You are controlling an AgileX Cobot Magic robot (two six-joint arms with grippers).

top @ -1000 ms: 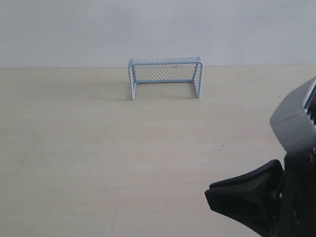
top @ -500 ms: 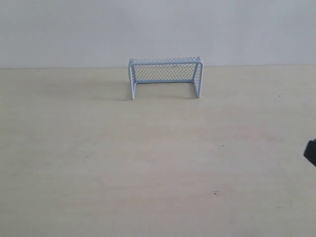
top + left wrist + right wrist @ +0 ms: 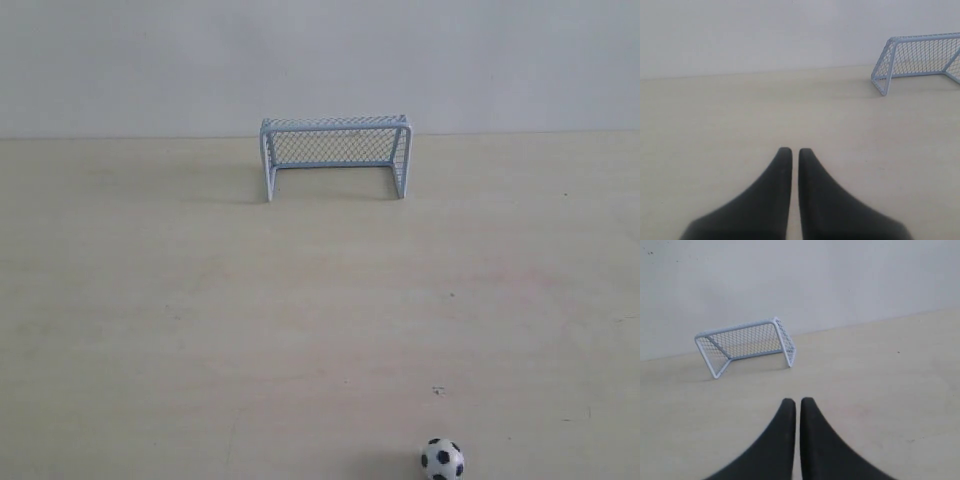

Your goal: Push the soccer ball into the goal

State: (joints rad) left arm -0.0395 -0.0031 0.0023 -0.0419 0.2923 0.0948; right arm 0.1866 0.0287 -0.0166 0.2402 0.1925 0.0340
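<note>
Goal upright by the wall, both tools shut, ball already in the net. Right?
No. The exterior view shows the soccer ball on the table at the near side, far short of the goal. The goal is upright by the wall; left tool and right tool are shut.

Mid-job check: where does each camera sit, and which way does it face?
Exterior: low over the table, facing the goal head-on, soccer ball nearest; no robot parts.
Left wrist: behind the left gripper, shut; goal partly cut off.
Right wrist: behind the right gripper, shut; goal ahead.
Shared: all three see the goal.
</note>
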